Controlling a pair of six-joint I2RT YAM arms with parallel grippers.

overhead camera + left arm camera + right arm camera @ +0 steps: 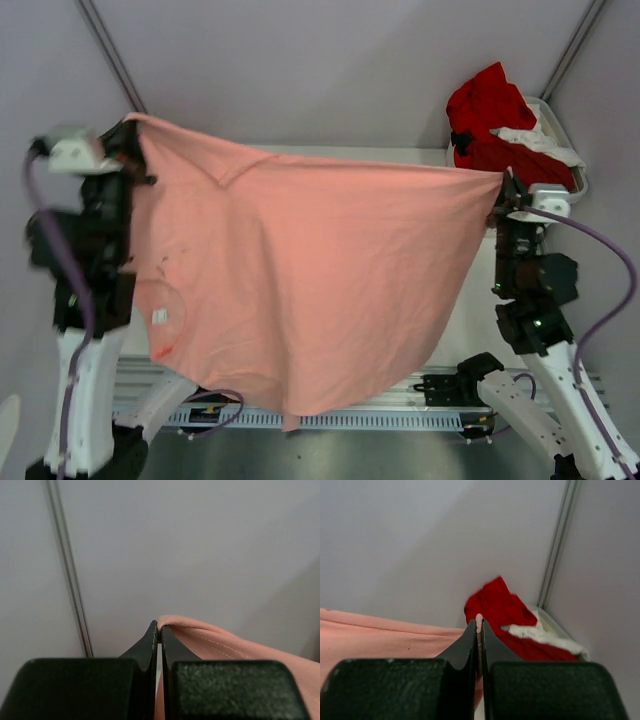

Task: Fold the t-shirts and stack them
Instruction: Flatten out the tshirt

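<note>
Claws on both sides are pinched flat, with almost no gap between the jaws. The left gripper (133,128), at about ten o'clock in the overhead view, clamps one corner of the salmon-pink t-shirt (300,270). The right gripper (503,183), near three o'clock, clamps the opposite corner. Each wrist view shows a sliver of pink cloth caught right at the tips.

The arms are raised and spread well apart, apparently to pull the top edge taut so the shirt hangs open as a sheet. That would let the wrinkles drop out and the cloth be lowered flat for folding. The upper edge runs nearly straight from ten to three o'clock, dipping slightly toward the right, so the tension looks fair.

The shirt hangs in the air in front of the arms, covering most of the table (468,300). Its free edge curves down to a point near six o'clock, and I cannot tell whether that point touches the surface. A shallow crease shows near eleven o'clock. The neck opening, with a small white label (160,316), sits low at eight o'clock, so the shirt seems to be held sideways.

At one o'clock, a red t-shirt (488,118) and a white t-shirt (535,140) lie heaped in the laundry basket (558,118), unfolded.
</note>
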